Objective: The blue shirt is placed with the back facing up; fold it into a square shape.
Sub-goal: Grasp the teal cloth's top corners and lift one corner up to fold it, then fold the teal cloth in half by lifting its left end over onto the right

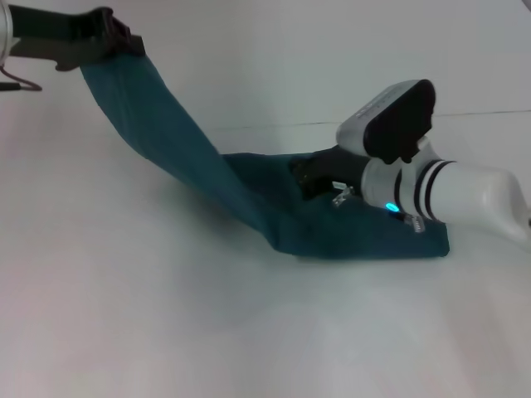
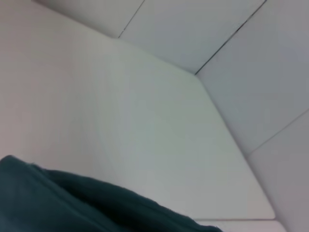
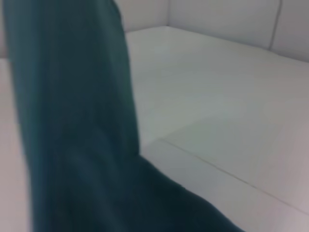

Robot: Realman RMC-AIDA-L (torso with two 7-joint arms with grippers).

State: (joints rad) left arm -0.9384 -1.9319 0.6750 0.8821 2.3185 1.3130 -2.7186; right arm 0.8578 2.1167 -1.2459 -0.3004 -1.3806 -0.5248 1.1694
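The blue shirt (image 1: 178, 145) is a dark teal cloth folded into a long band. One end lies flat on the white table (image 1: 149, 332) at the centre right. The other end is raised up to the far left. My left gripper (image 1: 124, 41) is shut on that raised end and holds it high above the table. My right gripper (image 1: 311, 178) rests low on the flat part of the shirt, its wrist coming in from the right. The shirt also shows in the left wrist view (image 2: 72, 205) and as a hanging band in the right wrist view (image 3: 72, 121).
The white table extends all around the shirt. White wall panels (image 2: 231, 29) stand behind the table's far edge. Nothing else lies on the table.
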